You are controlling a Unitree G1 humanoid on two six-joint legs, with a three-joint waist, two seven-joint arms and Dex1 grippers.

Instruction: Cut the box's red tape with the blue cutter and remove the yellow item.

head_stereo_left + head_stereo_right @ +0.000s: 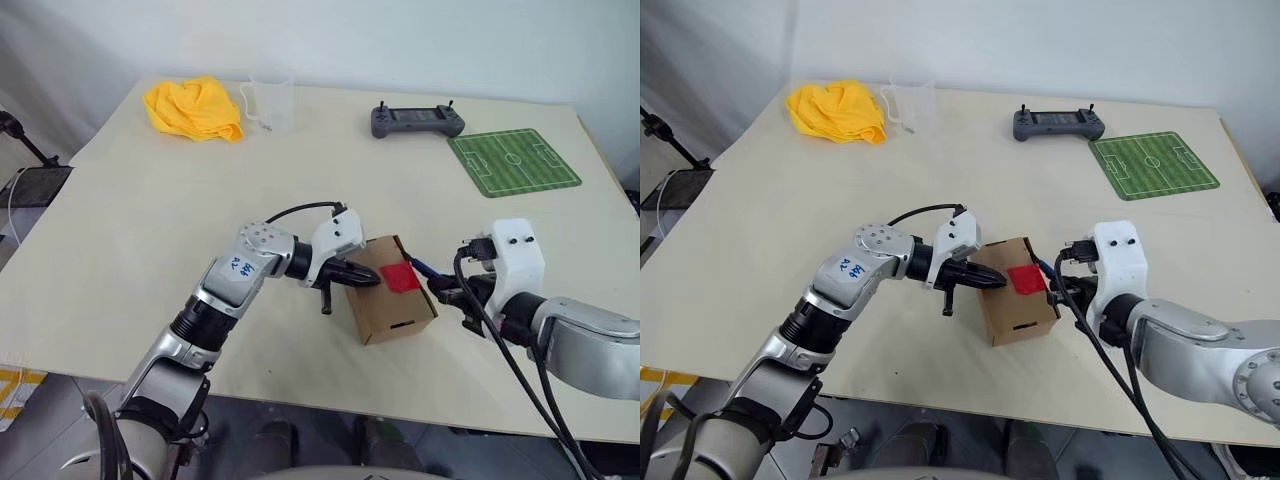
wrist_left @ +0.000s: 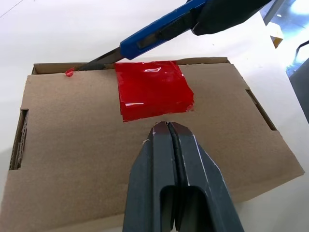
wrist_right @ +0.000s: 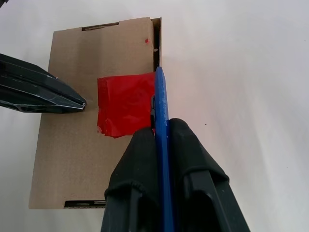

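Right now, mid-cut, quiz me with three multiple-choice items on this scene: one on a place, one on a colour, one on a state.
1. Where does the blue cutter sit against the box?
A. along the flap edge beside the red tape
B. flat on the table far from the box
C. inside the clear cup

2. What colour is the mat near the table's far right corner?
A. red
B. green with white lines
C. black

3. How are the left gripper's fingers?
A. wide open around the box
B. shut on the yellow cloth
C. shut, tips on the box top

Answers:
1. A: the right wrist view shows the blade running along the flap edge at the tape's side, held by the right gripper.
2. B: it looks like a small football pitch.
3. C: the left wrist view shows the fingers pressed together on the cardboard by the tape.
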